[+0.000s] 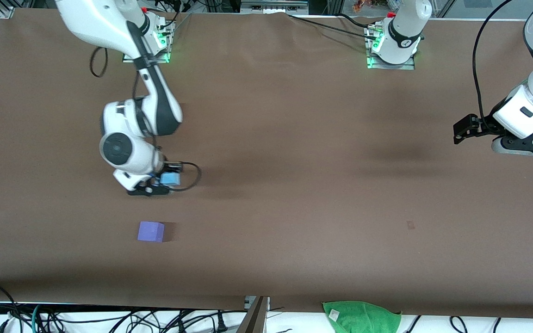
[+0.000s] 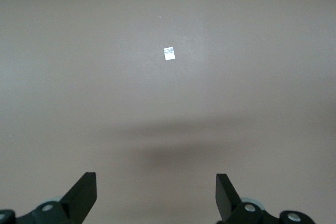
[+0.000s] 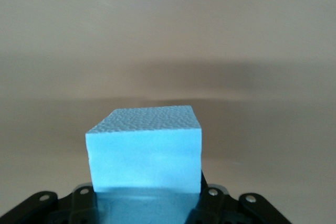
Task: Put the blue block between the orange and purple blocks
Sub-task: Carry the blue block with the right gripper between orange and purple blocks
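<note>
My right gripper (image 1: 166, 181) is shut on the light blue block (image 1: 171, 178) and holds it low over the brown table, toward the right arm's end. In the right wrist view the blue block (image 3: 146, 150) fills the space between the jaws. The purple block (image 1: 151, 231) lies on the table, nearer to the front camera than the spot under the held block. No orange block shows in any view. My left gripper (image 1: 461, 131) waits open and empty at the left arm's end; in the left wrist view (image 2: 156, 190) it is over bare table.
A green cloth (image 1: 361, 317) lies at the table's front edge. A small dark mark (image 1: 410, 225) is on the table toward the left arm's end. A small white speck (image 2: 169, 53) shows in the left wrist view.
</note>
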### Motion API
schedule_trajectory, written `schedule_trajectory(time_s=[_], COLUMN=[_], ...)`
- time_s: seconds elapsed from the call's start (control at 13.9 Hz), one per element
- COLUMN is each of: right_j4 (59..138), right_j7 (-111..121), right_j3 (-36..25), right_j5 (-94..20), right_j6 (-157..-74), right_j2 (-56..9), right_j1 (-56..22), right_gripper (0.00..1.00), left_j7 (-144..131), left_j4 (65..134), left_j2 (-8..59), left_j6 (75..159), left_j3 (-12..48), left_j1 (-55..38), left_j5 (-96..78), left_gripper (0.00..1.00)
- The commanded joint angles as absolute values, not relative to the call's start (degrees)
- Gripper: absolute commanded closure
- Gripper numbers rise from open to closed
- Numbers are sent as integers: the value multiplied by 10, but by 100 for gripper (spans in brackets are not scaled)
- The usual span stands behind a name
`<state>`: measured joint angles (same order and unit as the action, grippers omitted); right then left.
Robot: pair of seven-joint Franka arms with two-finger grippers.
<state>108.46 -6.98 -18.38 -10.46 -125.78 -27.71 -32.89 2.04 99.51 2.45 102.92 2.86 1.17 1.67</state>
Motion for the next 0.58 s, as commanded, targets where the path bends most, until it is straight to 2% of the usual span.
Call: schedule_trajectory(time_s=[0.0, 0.07, 0.5], right_j4=[1212, 1218, 1220], right_j7=[-48, -48, -47], right_j3=[-195, -195, -192], right_j5=[-109, -110, -149], right_j6=[-1355, -1364, -1392], right_j2=[-233, -233, -254], right_j1=[-339, -336, -333], right_gripper=[100, 97, 95], left_j7=[15, 14, 12], left_j4=[978, 977, 977], left_j2=[33, 33, 34], left_j6=[1020, 1020, 1020], left_j3=[27, 27, 27], left_j1=[8, 8, 8], left_j5=[13, 13, 13], left_gripper=[0, 0, 0])
